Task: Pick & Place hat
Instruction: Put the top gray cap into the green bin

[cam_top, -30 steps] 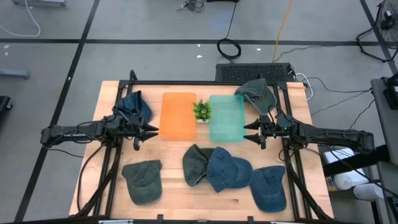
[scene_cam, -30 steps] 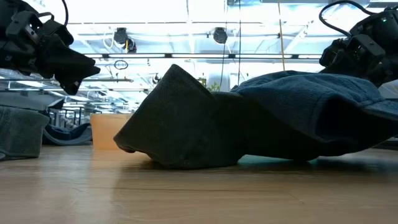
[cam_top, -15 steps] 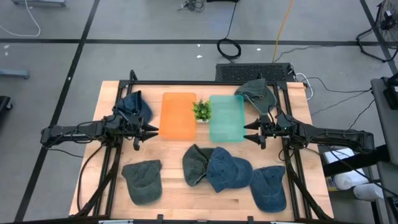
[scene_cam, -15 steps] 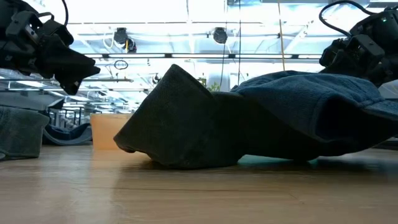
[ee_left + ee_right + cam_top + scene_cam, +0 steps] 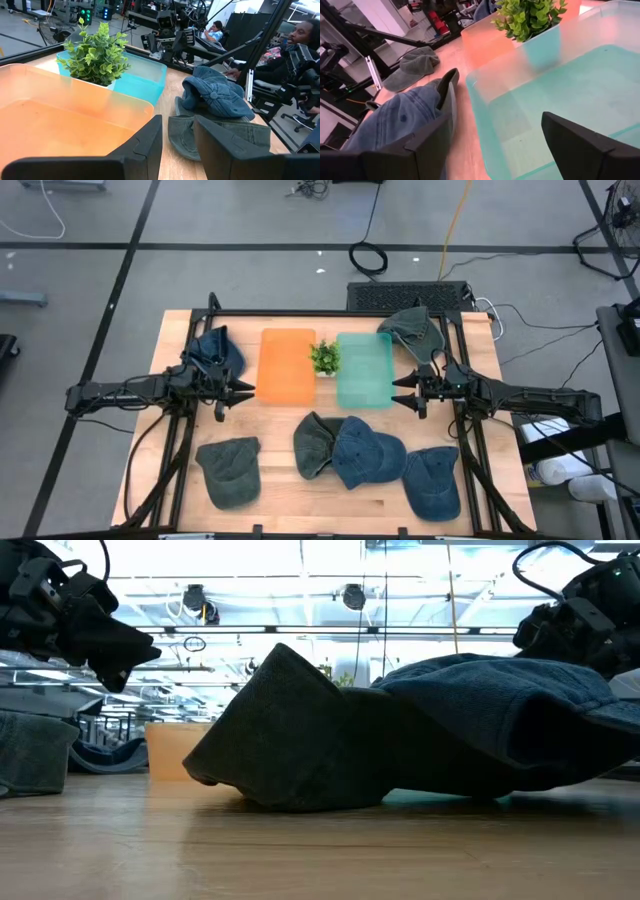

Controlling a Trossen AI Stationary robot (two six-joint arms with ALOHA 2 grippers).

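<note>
The left gripper [image 5: 237,391] hangs with fingers spread beside the orange bin [image 5: 286,364]; the right gripper [image 5: 406,393] hangs likewise beside the teal bin [image 5: 365,369]. Only the left wrist view shows seated people [image 5: 215,31]. Two overlapping hats [image 5: 350,448] lie near the table's [image 5: 300,508] front edge.

— What sort of place is this?
— A robotics lab. The wooden table [image 5: 330,490] stands on a bare grey floor [image 5: 250,270] marked with dark tape lines, cables [image 5: 368,256] trailing at the frame's top centre.
— Anything else?
— In the left wrist view's upper right, seated people [image 5: 305,35] among more arm rigs [image 5: 167,30]; the low view shows ceiling lights [image 5: 300,560].
</note>
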